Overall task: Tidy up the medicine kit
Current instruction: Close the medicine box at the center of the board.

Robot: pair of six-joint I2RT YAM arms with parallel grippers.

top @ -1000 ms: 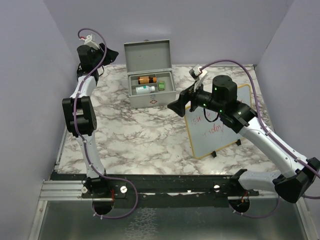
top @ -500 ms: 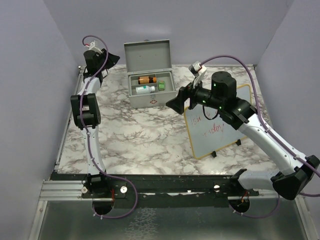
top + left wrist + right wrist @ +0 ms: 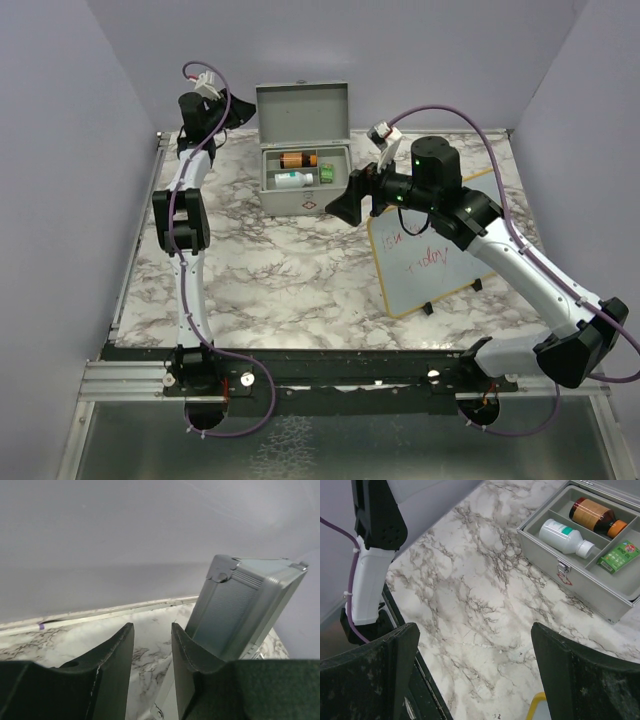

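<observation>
Top and wrist views, read from left to right. At the far left corner of the marble worktop (image 3: pixel 270 270) the left arm reaches up to the left gripper (image 3: pixel 152 630). Its fingers stand narrowly parted with nothing between them, just beside the left edge of the raised lid (image 3: pixel 303 112); whether they touch it cannot be told. The medicine kit (image 3: pixel 285 200), a grey metal box, stands at the far edge of the worktop, near the middle, with its lid upright clear of the back wall. Its inner tray holds an amber bottle (image 3: pixel 592 515) in the far left compartment, a white bottle (image 3: pixel 565 536) in the near left compartment, and a small green box (image 3: pixel 619 556) in the right compartment. A latch (image 3: pixel 564 570) sits on the front wall. The right gripper (image 3: pixel 474 635) hangs above the worktop near the kit's front right corner, its fingers spread wide and holding nothing. A wood-framed whiteboard (image 3: pixel 440 255) with red handwriting stands on the right half of the worktop, partly under the right arm.
</observation>
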